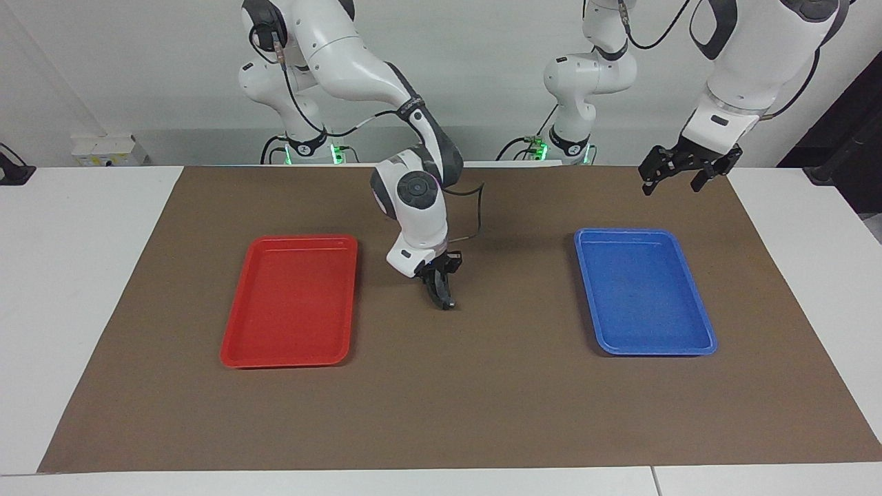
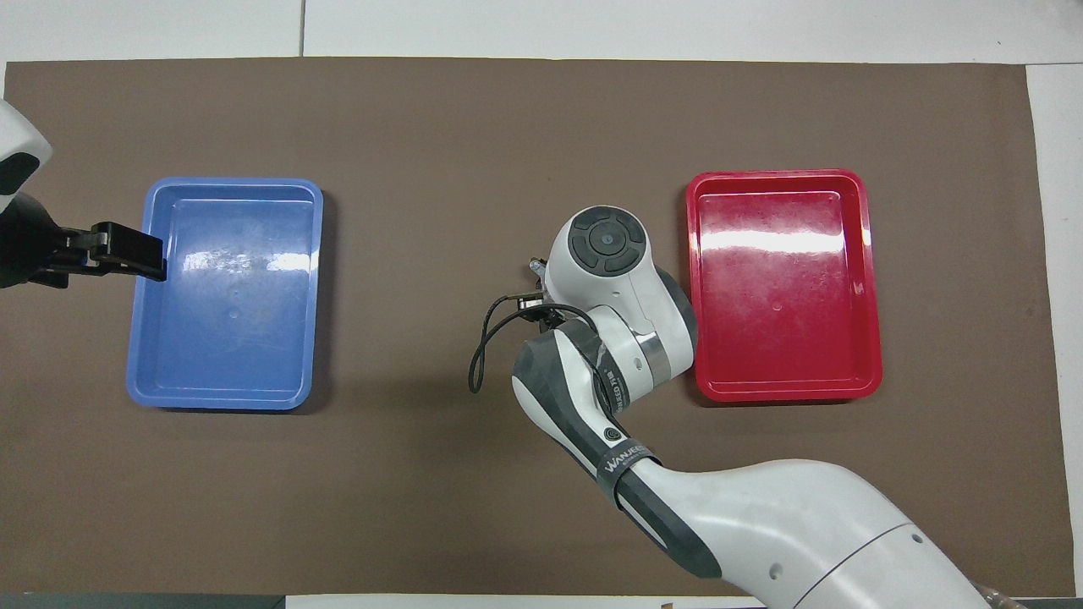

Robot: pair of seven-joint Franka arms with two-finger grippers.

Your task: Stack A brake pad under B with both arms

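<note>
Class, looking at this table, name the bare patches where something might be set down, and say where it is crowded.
Both the red tray and the blue tray show bare floors. The brown mat is free between the trays and the edge farthest from the robots. It is crowded between the trays, where the right gripper reaches down, partly open. The left gripper waits open, raised near the blue tray.
</note>
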